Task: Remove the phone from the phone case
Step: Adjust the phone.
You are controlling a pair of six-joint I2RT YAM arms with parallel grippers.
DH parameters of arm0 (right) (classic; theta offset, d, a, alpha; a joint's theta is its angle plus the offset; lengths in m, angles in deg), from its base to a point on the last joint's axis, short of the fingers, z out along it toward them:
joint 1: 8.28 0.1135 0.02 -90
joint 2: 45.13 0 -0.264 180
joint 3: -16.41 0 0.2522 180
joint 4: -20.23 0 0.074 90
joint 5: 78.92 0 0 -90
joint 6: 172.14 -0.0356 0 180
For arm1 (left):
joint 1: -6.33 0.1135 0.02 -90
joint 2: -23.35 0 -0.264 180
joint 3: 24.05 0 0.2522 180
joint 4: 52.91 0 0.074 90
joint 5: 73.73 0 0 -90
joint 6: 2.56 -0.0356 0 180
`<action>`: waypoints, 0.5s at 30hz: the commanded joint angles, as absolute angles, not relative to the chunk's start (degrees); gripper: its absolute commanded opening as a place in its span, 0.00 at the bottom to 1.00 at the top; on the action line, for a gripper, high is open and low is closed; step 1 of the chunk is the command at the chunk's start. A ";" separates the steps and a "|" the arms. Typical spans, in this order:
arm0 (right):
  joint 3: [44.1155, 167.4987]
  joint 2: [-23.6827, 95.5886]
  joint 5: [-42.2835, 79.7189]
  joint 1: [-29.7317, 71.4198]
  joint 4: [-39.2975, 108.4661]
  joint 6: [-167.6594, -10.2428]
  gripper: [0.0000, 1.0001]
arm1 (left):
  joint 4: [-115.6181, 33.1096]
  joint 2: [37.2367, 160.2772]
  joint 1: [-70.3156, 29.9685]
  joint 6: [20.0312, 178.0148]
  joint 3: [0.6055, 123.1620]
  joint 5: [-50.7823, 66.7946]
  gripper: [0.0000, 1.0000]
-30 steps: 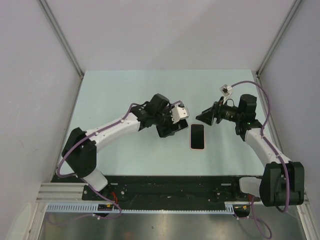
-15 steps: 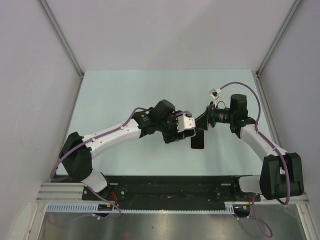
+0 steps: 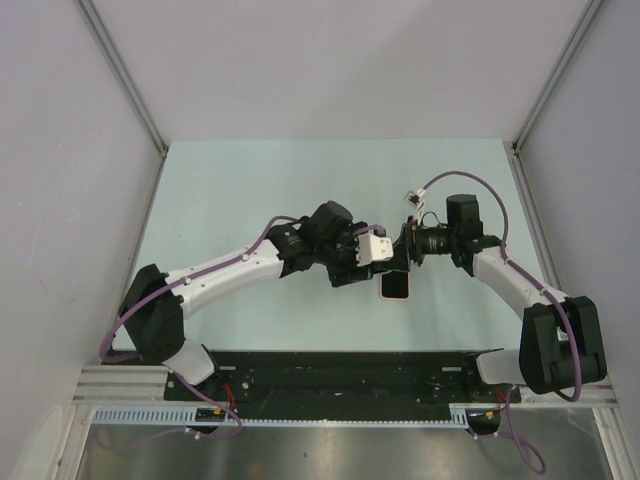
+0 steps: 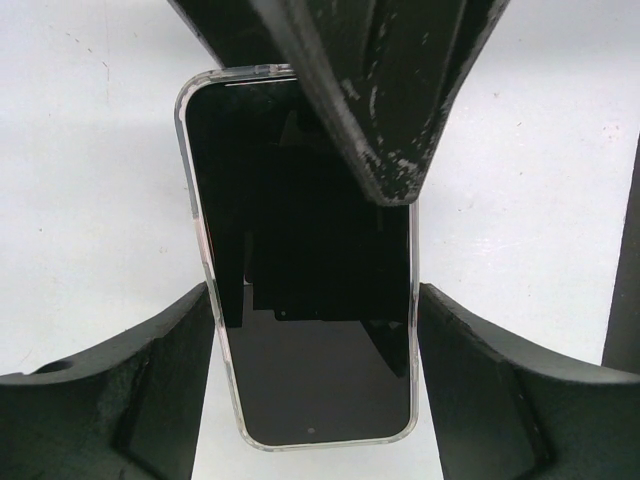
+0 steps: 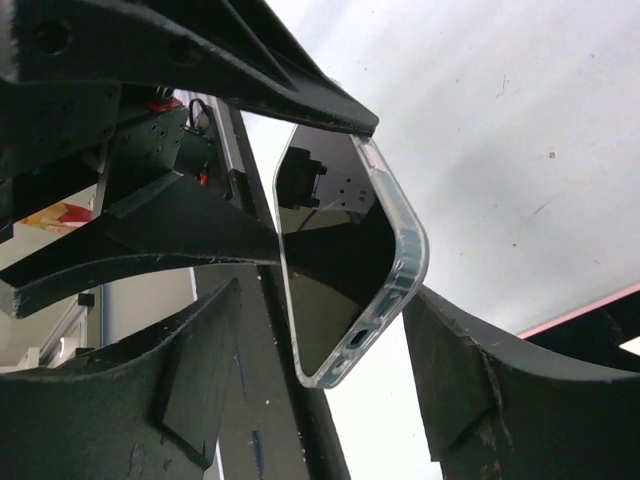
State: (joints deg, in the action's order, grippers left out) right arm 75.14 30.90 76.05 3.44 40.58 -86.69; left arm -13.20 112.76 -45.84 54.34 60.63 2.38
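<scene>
Straddling the cased phone (image 4: 300, 200) across its width, left gripper (image 4: 313, 345) holds it up; right gripper (image 5: 330, 360), spread, brackets its far end.

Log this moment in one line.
left gripper: clamped, holding phone | right gripper: open, at phone's end | phone case: on, held above table

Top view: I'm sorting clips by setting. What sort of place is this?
Probably a lab robot cell: plain grey walls on metal framing, a pale table, two arms bolted to a rail.
</scene>
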 commanded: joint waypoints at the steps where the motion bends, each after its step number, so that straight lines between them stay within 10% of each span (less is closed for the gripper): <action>1: 77.55 32.48 77.52 4.02 40.14 -87.84 0.68 | -17.53 109.83 -46.93 52.81 61.78 2.47 0.00; 15: 77.46 34.94 79.36 5.34 37.24 -92.15 0.51 | -18.67 110.62 -48.69 52.37 62.05 3.96 0.00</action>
